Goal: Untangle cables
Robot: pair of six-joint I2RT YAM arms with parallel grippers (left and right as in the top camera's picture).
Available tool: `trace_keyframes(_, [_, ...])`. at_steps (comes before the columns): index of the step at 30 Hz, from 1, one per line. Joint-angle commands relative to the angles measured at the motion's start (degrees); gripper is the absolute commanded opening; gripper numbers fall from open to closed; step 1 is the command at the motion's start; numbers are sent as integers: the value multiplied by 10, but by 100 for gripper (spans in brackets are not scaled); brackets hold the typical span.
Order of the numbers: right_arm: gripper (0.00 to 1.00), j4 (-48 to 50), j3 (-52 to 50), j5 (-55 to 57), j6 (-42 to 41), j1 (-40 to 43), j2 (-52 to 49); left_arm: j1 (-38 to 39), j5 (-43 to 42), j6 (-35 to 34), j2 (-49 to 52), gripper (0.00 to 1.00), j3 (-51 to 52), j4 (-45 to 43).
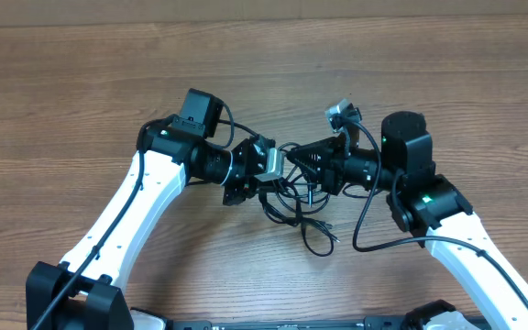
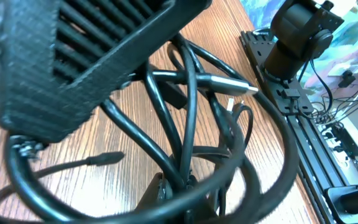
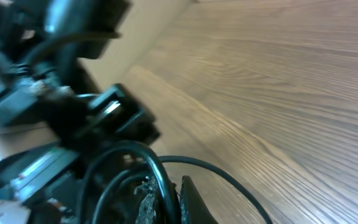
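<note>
**Item:** cables (image 1: 296, 203), several thin black cords knotted into one loose bundle.

**Location:** in the air, well above the wooden table (image 1: 81, 82), just beside the left gripper (image 1: 262, 168) and partly under it. One loop trails away from the left gripper on the near side, toward the right arm.

**Visible parts:** in the left wrist view, crossing loops lie stacked over one another. A metal plug (image 2: 230, 86) points out of the middle, and a small plug (image 2: 104, 158) sticks out in the air above the wood, apart from the knot.

**Grippers:**
- The left gripper is closed, tip over the bundle.
- The right gripper (image 1: 312, 158) is closed too, facing the left gripper and almost touching it.
- A cord curves right past the right fingers in the right wrist view, but blur hides whether one gripper or both have a strand pinched.

**Handling, as judged:**
- Light, limp and springy, so the loops will sag and slide rather than hold a shape.
- The jackets look smooth, so a thin strand may slip from a light pinch.
- The plugs are the only stiff parts, and they are likely to snag when drawn through a loop.

**Where to hold:** probably a single strand on the outer edge of the knot, or the cord just behind a plug. The dense middle is the worst choice, because pulling there would tighten it.
</note>
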State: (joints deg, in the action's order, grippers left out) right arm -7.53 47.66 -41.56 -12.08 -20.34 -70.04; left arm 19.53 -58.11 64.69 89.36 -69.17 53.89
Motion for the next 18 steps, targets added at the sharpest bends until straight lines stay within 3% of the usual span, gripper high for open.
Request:
trace_keyframes(1, [4, -10, 15, 187, 2, 18, 5, 19, -19, 12, -5, 4, 2, 22])
trace_keyframes(18, [5, -100, 15, 361, 2, 18, 5, 19, -35, 22, -5, 5, 2, 23])
